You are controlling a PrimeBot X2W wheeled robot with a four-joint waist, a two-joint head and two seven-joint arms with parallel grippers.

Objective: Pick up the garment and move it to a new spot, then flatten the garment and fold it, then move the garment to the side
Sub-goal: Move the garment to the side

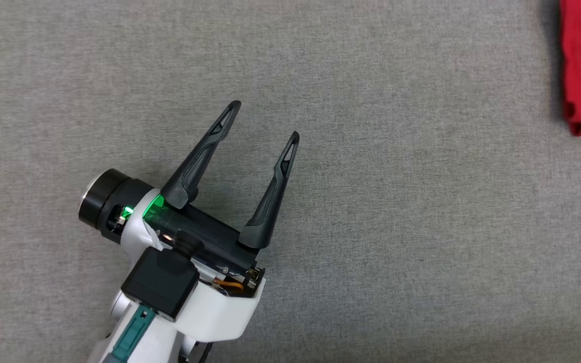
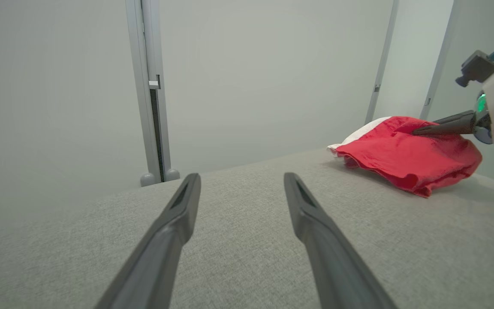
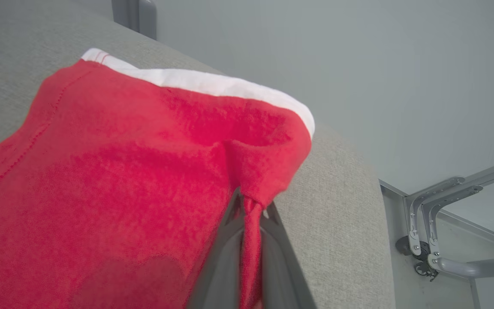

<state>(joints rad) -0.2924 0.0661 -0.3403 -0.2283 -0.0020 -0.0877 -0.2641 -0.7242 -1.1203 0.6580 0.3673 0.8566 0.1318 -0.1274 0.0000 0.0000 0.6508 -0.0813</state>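
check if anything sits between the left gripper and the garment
Nothing visible does. Only grey surface lies between the open left gripper and the garment, which the right gripper pinches at a fold.

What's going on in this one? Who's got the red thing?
The right gripper is shut on a pinch of the red garment, close to its white-trimmed edge. The garment sits folded near one end of the grey cushioned surface. The left gripper is open and empty over bare grey fabric, well apart from the garment. This looks like the final move to the side, with the flattening and folding already done.
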